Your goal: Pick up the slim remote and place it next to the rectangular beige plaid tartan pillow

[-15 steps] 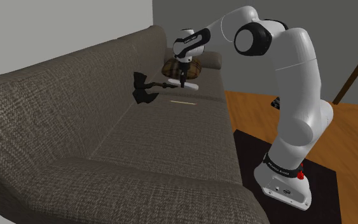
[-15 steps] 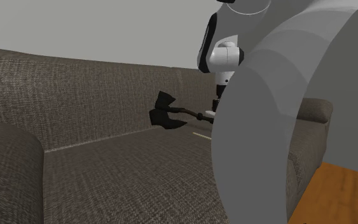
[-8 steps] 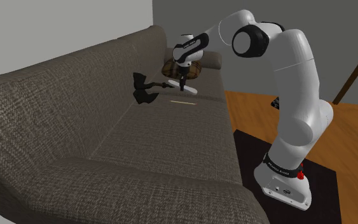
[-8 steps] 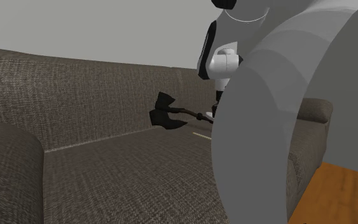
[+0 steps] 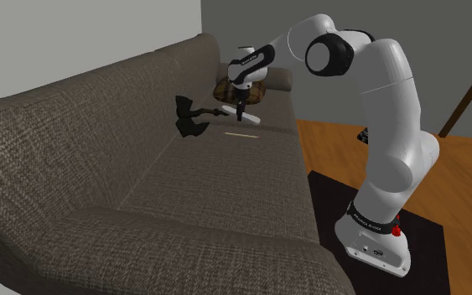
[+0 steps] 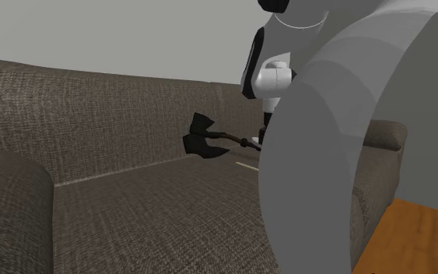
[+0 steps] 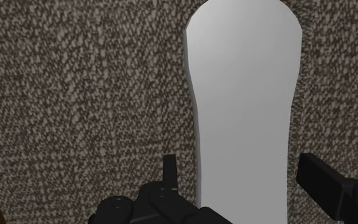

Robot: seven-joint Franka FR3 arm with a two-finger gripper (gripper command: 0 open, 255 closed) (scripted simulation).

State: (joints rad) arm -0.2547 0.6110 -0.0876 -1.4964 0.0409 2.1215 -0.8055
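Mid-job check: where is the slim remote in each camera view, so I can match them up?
Shoulder view: remote under the claw, right of the black axe, in front of the plaid pillow.
Second exterior view: likely hidden behind the grey arm link, right of the black axe.
Wrist view: pale remote ahead of the claw, over sofa fabric.
Shared landmark: the black axe.

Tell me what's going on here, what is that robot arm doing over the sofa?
A white Franka arm is reaching across the grey-brown sofa. Its black gripper is over the slim white remote, with its fingers open on either side and not clasping it. The plaid pillow sits just beyond, at the sofa's far end. A black axe-shaped object and a thin pale strip lie on the seat close by.
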